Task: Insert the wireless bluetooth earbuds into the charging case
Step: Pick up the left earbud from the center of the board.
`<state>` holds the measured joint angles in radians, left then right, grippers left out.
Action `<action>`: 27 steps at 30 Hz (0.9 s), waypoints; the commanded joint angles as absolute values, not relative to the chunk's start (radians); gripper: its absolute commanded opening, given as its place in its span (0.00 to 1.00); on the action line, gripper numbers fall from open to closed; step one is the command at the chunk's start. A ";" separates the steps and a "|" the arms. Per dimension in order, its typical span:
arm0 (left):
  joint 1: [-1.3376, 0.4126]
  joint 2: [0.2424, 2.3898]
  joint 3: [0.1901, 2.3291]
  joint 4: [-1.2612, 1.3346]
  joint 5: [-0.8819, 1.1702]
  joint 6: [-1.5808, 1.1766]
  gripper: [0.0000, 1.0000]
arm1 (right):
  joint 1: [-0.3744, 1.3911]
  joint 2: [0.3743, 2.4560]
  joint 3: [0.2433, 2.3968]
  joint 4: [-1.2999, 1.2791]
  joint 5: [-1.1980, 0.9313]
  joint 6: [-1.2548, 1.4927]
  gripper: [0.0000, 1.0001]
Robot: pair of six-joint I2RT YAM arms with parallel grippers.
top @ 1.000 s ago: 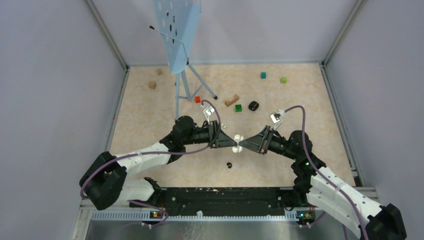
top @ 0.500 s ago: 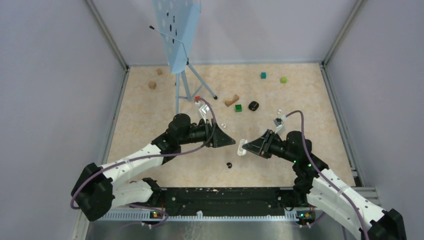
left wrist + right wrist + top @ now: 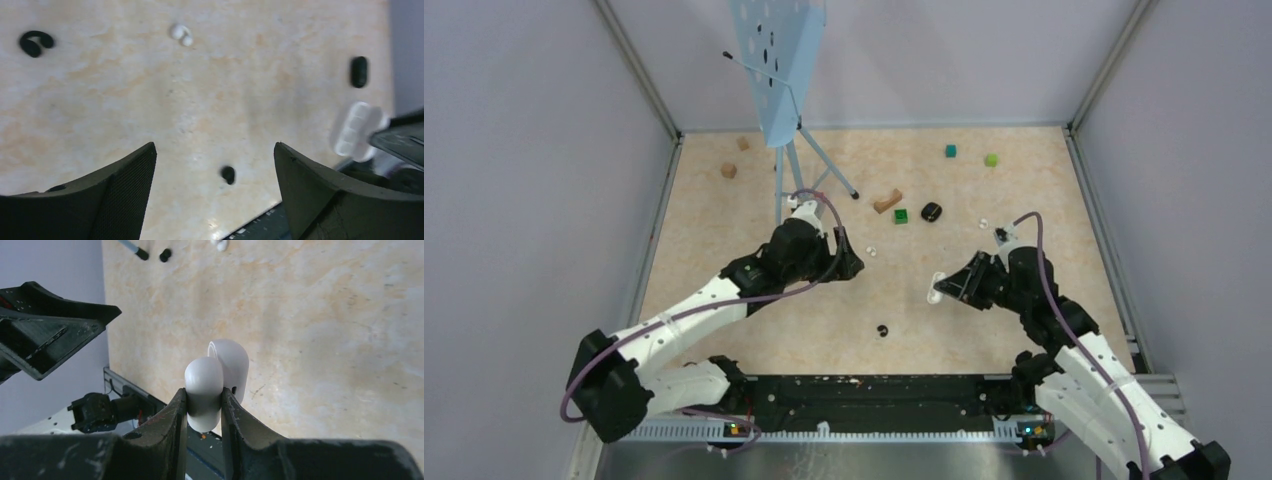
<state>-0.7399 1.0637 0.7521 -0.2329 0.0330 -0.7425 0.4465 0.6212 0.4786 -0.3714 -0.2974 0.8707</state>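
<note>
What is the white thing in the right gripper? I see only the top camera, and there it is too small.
Observer: The right wrist view shows the charging case, pinched between the fingers of the right gripper. It looks opened, with two rounded halves.
Operator: Does the left gripper hold an earbud?
Observer: No. The left wrist view shows the left gripper open, with nothing between its fingers.
Operator: Where is a white earbud?
Observer: A white earbud lies on the table beyond those open fingers, apart from them.
</note>
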 commanded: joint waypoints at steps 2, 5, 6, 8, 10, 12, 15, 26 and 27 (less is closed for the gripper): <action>-0.738 1.253 0.890 -0.363 -0.186 -0.596 0.91 | 0.337 0.589 0.551 -0.520 -0.325 0.758 0.00; -0.738 1.401 1.017 -0.445 -0.192 -0.556 0.89 | 0.298 0.585 0.561 -0.562 -0.319 0.732 0.00; -0.739 1.456 1.066 -0.472 -0.188 -0.553 0.86 | 0.291 0.579 0.561 -0.562 -0.322 0.731 0.00; -0.750 1.571 1.170 -0.529 -0.217 -0.558 0.77 | 0.290 0.576 0.566 -0.563 -0.321 0.732 0.00; -0.771 1.665 1.251 -0.546 -0.272 -0.553 0.68 | 0.289 0.577 0.579 -0.576 -0.307 0.727 0.00; -0.791 1.736 1.312 -0.548 -0.305 -0.552 0.64 | 0.287 0.579 0.616 -0.642 -0.269 0.714 0.00; -0.811 1.831 1.390 -0.530 -0.297 -0.539 0.60 | 0.287 0.550 0.656 -0.714 -0.203 0.700 0.00; -0.844 2.068 1.608 -0.545 -0.342 -0.537 0.53 | 0.287 0.521 0.682 -0.741 -0.225 0.709 0.00; -0.844 2.076 1.617 -0.546 -0.342 -0.540 0.53 | 0.288 0.528 0.686 -0.743 -0.225 0.705 0.00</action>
